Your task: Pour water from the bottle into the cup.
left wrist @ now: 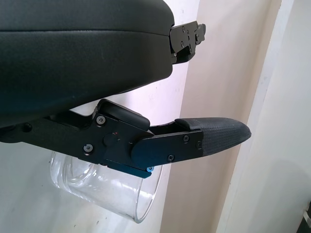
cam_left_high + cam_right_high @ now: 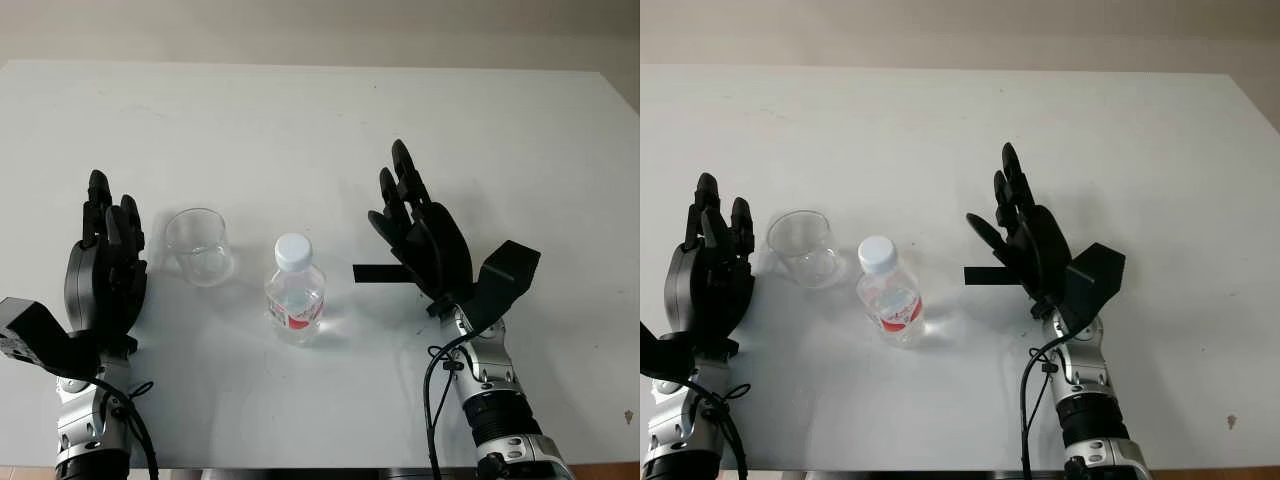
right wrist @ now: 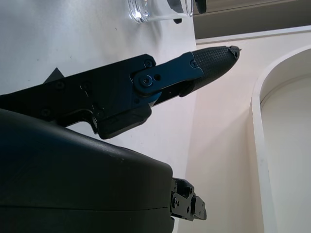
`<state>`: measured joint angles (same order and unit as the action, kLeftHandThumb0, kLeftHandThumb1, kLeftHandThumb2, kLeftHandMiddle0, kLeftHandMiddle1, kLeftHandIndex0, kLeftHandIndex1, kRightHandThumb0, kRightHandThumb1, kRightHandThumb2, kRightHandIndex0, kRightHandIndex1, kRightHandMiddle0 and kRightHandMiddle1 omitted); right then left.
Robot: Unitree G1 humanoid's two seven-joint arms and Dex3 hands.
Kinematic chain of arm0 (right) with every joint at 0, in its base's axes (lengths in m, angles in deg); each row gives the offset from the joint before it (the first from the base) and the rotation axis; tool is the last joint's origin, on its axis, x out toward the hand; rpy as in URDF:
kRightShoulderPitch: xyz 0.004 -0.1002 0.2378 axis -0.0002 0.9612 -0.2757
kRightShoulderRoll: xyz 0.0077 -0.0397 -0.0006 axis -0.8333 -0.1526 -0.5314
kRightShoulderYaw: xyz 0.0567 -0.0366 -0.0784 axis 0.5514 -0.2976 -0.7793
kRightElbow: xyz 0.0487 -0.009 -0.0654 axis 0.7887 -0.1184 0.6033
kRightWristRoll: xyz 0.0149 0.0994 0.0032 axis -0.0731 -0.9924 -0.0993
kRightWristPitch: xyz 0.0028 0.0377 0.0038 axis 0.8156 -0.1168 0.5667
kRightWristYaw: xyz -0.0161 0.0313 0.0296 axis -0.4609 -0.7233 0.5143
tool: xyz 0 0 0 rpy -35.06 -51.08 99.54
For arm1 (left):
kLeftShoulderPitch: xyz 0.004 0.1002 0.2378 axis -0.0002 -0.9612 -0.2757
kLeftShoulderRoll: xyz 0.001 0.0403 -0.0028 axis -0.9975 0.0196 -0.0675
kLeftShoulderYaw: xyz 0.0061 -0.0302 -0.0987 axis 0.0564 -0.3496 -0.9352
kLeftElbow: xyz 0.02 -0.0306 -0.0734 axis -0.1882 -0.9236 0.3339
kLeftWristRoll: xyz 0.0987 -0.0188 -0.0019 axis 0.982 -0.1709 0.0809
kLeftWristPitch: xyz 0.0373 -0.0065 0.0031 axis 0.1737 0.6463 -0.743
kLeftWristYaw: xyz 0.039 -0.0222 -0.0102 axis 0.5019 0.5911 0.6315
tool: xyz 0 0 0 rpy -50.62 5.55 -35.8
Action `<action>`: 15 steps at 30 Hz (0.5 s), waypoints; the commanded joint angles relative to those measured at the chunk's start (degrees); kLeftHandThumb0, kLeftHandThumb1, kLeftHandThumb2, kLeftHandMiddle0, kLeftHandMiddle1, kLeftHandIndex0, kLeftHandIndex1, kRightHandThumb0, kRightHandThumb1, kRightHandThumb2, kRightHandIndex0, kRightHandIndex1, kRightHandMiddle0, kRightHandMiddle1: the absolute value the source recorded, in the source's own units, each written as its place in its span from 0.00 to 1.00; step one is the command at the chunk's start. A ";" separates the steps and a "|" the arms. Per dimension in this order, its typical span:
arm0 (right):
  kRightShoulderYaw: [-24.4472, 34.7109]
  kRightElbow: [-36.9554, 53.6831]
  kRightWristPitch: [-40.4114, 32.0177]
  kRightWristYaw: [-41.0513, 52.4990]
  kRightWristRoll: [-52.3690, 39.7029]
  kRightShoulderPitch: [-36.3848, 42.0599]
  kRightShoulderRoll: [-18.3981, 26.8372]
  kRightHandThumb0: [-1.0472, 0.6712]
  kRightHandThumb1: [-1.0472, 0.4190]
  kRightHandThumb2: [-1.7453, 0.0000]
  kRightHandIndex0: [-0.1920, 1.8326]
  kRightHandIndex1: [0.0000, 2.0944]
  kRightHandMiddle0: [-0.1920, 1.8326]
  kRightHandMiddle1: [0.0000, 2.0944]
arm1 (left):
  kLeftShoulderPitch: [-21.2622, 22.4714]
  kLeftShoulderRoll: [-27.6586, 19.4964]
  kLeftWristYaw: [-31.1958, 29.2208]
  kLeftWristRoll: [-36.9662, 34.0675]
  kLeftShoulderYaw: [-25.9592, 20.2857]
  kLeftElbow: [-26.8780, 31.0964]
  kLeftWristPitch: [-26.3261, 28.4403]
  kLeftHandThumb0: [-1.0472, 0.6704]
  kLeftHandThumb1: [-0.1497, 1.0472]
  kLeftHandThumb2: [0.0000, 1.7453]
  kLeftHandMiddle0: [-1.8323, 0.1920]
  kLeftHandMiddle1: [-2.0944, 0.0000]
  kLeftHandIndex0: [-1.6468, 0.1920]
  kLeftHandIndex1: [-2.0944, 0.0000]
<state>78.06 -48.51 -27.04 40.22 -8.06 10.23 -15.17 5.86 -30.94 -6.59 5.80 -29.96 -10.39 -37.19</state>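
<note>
A small clear water bottle [image 2: 295, 295] with a white cap and a red label stands upright near the front middle of the white table [image 2: 320, 120]. Just left of it stands an empty clear plastic cup [image 2: 199, 246], which also appears under the fingers in the left wrist view [image 1: 104, 189]. My left hand [image 2: 105, 262] is open, held up a little left of the cup and not touching it. To the right of the bottle my right hand [image 2: 415, 228] is open too, palm turned toward the bottle with a gap between them.
The white table runs far back and out to both sides of the two hands. A beige wall [image 2: 320, 25] rises behind its far edge. The front edge lies just below both forearms.
</note>
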 commanded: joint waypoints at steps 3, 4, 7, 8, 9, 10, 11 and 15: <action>-0.33 1.25 0.06 -0.33 0.56 0.82 0.39 0.11 0.00 0.96 0.00 0.00 0.00 0.00 | -2.12 0.69 0.11 -0.25 0.11 0.58 0.24 0.17 1.00 0.32 0.99 0.97 1.00 0.98; -0.36 1.10 0.17 -0.25 0.65 0.82 0.43 0.11 0.00 0.96 0.00 0.00 0.00 0.00 | -2.11 0.76 0.25 -0.21 0.13 0.64 0.30 0.17 1.00 0.32 0.99 0.97 1.00 0.98; -0.40 0.29 -0.06 0.40 0.62 0.34 0.69 0.11 0.00 0.96 0.00 0.00 0.00 0.00 | -1.52 0.55 0.50 0.52 0.46 0.03 0.17 0.17 1.00 0.32 1.00 0.98 1.00 0.98; -0.46 0.23 -0.46 0.61 0.59 0.25 0.79 0.11 0.00 0.96 0.00 0.00 0.00 0.00 | -1.31 0.54 0.75 0.82 0.63 -0.08 0.20 0.17 1.00 0.32 1.00 0.98 1.00 0.98; -0.52 0.06 -0.66 1.24 0.43 0.15 0.97 0.11 0.00 0.96 0.00 0.00 0.00 0.00 | -1.14 0.60 1.05 1.00 0.77 -0.16 0.34 0.17 1.00 0.32 1.00 0.97 1.00 0.98; -0.51 -0.15 -0.76 1.73 0.32 0.01 1.12 0.11 0.00 0.96 0.00 0.00 0.00 0.00 | -0.97 0.66 1.30 1.13 0.89 -0.27 0.43 0.17 1.00 0.32 0.99 0.97 1.00 0.98; -0.65 0.04 -0.86 2.51 0.24 0.09 1.40 0.11 0.00 0.96 0.00 0.00 0.00 0.00 | -0.99 0.64 1.33 1.20 0.97 -0.35 0.48 0.17 1.00 0.33 0.99 0.97 1.00 0.98; -1.39 1.47 -1.18 9.88 -1.20 0.41 4.57 0.09 0.01 0.97 0.00 0.00 0.00 0.00 | -1.16 0.72 1.29 1.07 0.97 -0.51 0.28 0.17 1.00 0.33 1.00 0.98 1.00 0.99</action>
<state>76.85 -48.44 -27.95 48.36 -8.71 10.71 -12.51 5.55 -30.74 -5.37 6.71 -29.25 -9.82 -37.05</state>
